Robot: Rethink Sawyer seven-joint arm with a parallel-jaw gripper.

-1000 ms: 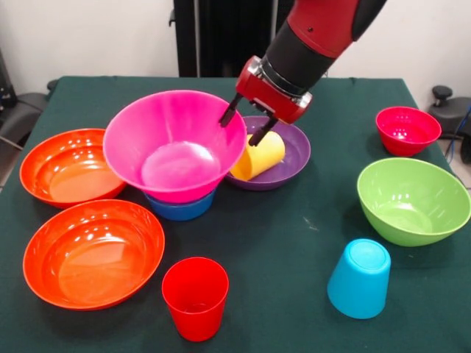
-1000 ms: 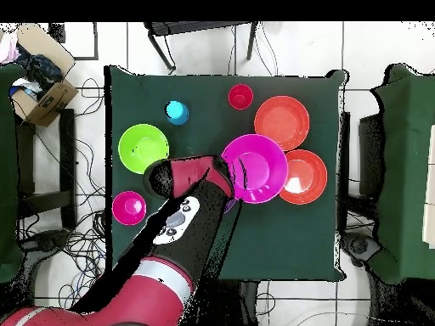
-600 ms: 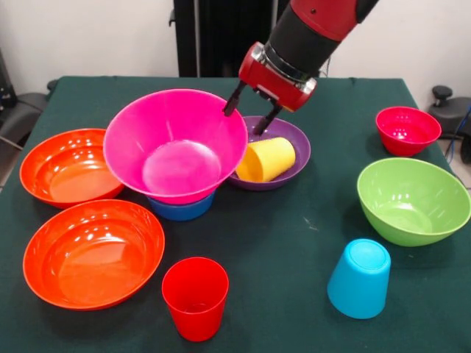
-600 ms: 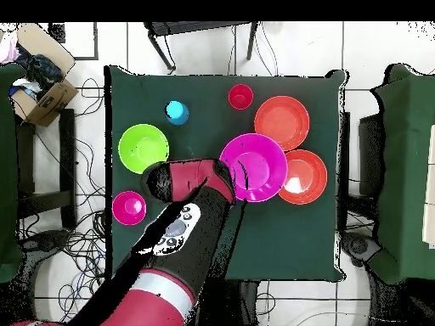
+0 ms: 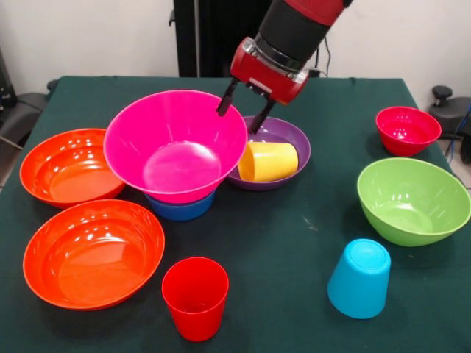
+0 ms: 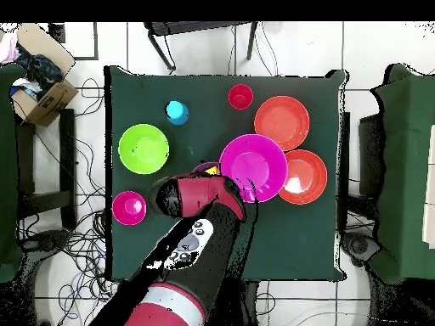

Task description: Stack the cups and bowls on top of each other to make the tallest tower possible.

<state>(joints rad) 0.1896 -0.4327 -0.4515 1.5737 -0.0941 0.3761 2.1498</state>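
Two spread, empty fingers of the claw (image 5: pixel 240 116) hover above the yellow cup (image 5: pixel 269 162) lying sideways in the purple bowl (image 5: pixel 291 151); light, slick and rigid, it probably suits a rim pinch.

From above I see my arm (image 6: pixel 191 255) reaching up from six o'clock across the green surface (image 6: pixel 280 238), its end just beside the magenta bowl (image 6: pixel 253 167); two orange bowls (image 6: pixel 281 123) sit at its three o'clock.
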